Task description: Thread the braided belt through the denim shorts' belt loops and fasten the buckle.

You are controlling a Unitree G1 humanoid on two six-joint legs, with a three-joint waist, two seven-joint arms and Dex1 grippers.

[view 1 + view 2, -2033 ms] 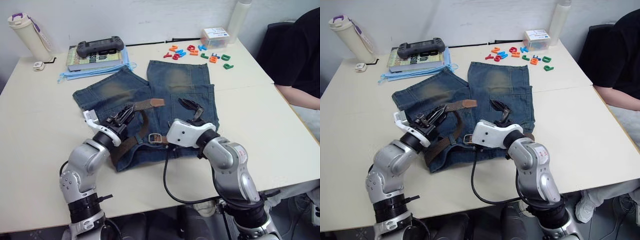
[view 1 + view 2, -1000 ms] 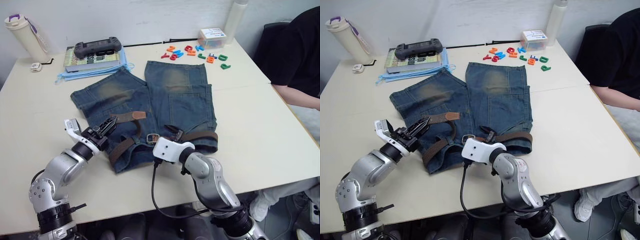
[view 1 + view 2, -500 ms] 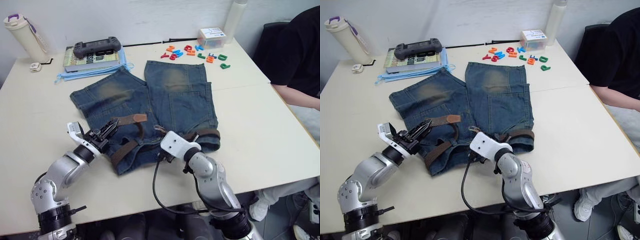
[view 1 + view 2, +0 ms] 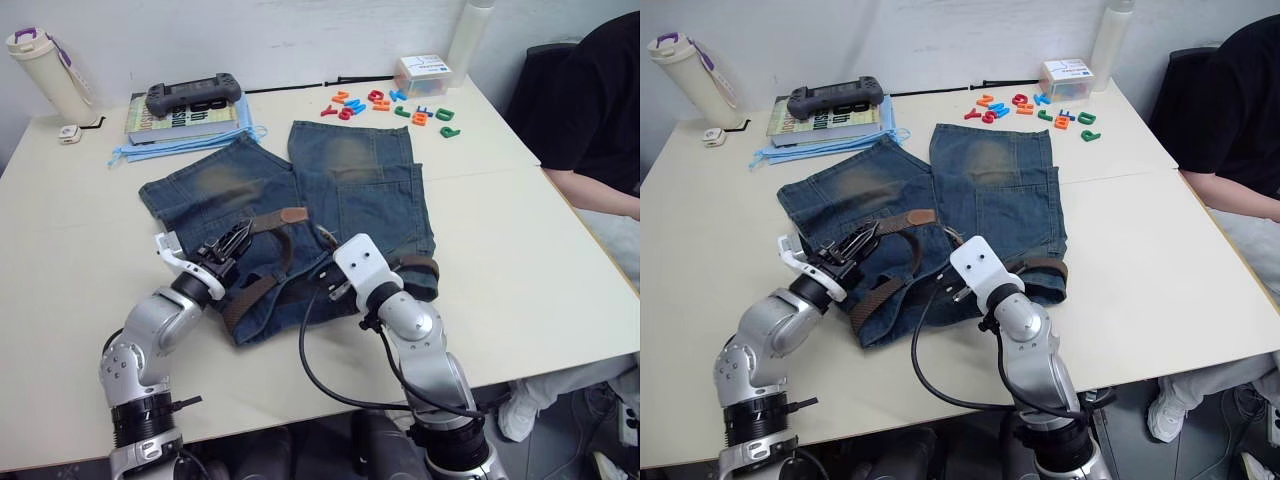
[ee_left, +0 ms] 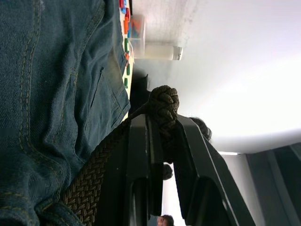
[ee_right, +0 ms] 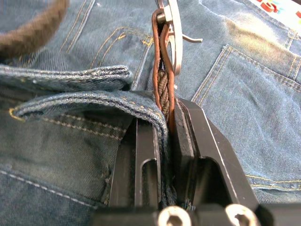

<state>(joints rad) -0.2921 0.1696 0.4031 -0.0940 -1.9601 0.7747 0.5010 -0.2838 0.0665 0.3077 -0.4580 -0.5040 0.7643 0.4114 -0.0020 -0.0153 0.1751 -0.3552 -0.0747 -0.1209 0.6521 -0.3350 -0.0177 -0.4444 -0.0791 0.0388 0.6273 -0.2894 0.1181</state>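
The denim shorts (image 4: 370,190) lie flat in the middle of the table, waistband toward me. The braided belt (image 4: 255,290) loops over the waistband, its tan tip (image 4: 293,214) held up above the shorts. My left gripper (image 4: 232,243) is shut on the brown strap (image 5: 163,106) a little behind that tip. My right gripper (image 4: 322,240) is shut on the strap just behind the buckle (image 6: 169,28), with a fold of denim waistband (image 6: 84,101) caught between its fingers (image 6: 143,155). The buckle stands on edge above the shorts. The belt loops are hidden by arms and strap.
At the back left a book (image 4: 185,115) carries a black game controller (image 4: 195,95), beside a white bottle (image 4: 45,60). Coloured plastic letters (image 4: 390,105) and a small box (image 4: 425,75) lie at the back right. A person in black (image 4: 590,110) sits at the table's right edge.
My right gripper has moved down and shut on the belt by the buckle. My left gripper, still holding the strap, has moved only a little.
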